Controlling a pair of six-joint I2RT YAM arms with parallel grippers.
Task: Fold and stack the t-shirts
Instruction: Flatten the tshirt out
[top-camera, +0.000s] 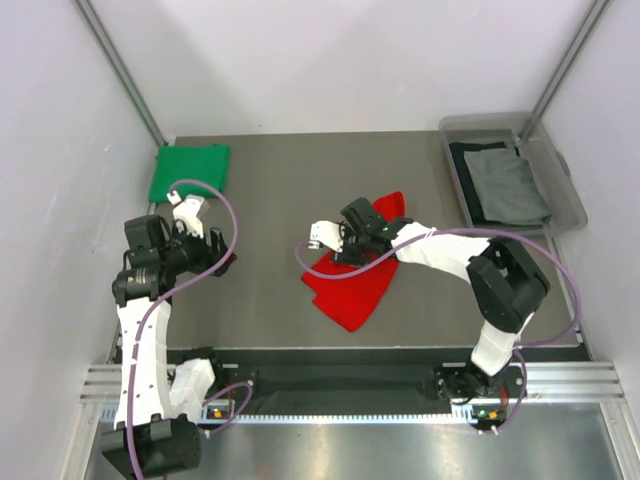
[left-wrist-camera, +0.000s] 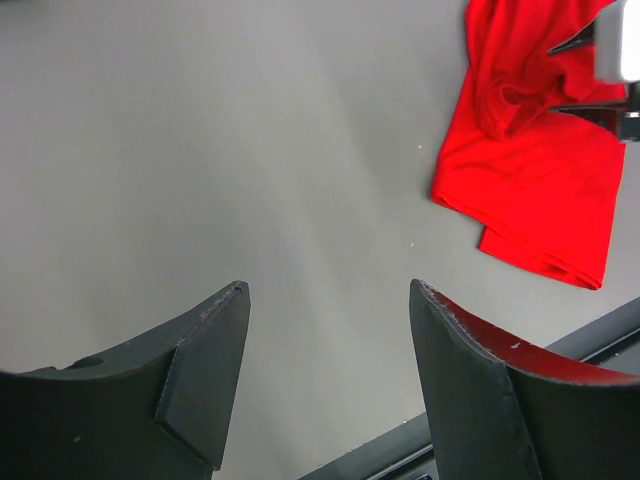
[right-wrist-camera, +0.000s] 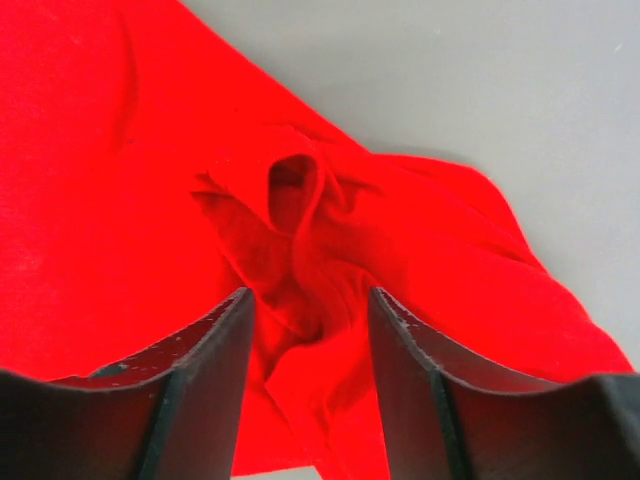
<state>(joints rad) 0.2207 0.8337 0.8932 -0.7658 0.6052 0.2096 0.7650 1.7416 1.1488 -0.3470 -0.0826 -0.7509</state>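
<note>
grey table (top-camera: 270, 200), clear plastic bin (top-camera: 480, 122) at its far-right corner

Plain white walls (top-camera: 350, 60), grey tabletop (top-camera: 280, 180), slanting metal posts (top-camera: 125, 75), possibly aluminium front rail (top-camera: 570, 380)

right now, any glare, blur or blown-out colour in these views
top external: even soft light, sharp, glare only on the metal rail at the near edge; left wrist: pale sheen across the table, red reflection on one finger of the left gripper; right wrist: red t-shirt oversaturated, its folds hard to read
</note>
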